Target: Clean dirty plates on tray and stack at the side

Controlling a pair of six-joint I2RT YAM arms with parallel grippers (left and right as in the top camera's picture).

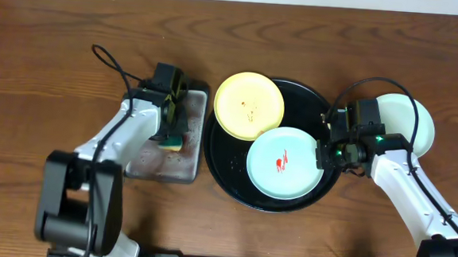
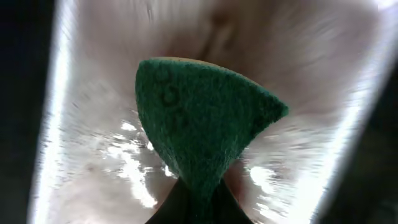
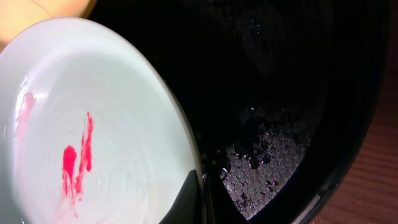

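The step in hand looks like scrubbing, and it should go best if the black tray (image 1: 224,162) serves as the bed. The smeared mint plate (image 1: 285,162) ought to be tilted or pinned only slightly. That way it should neither skate over the droplet-speckled tray floor nor knock the yellow plate (image 1: 249,106), which overlaps the tray's upper-left rim just beside it. The sponge (image 2: 199,124) then has to cross from the grey metal tray (image 1: 151,165), green side down, to the red streaks (image 3: 78,162) near the plate's middle. Short strokes toward the held rim seem safest. The right gripper (image 3: 200,202) appears clamped on the smeared plate's right-hand rim, with the plate reaching leftward from its tips. The left gripper (image 1: 170,131), pinched together on the sponge, is well apart from that plate, both trays' edges between. A second mint plate (image 1: 417,128) lies on the table, right of the tray, partly under the right arm.
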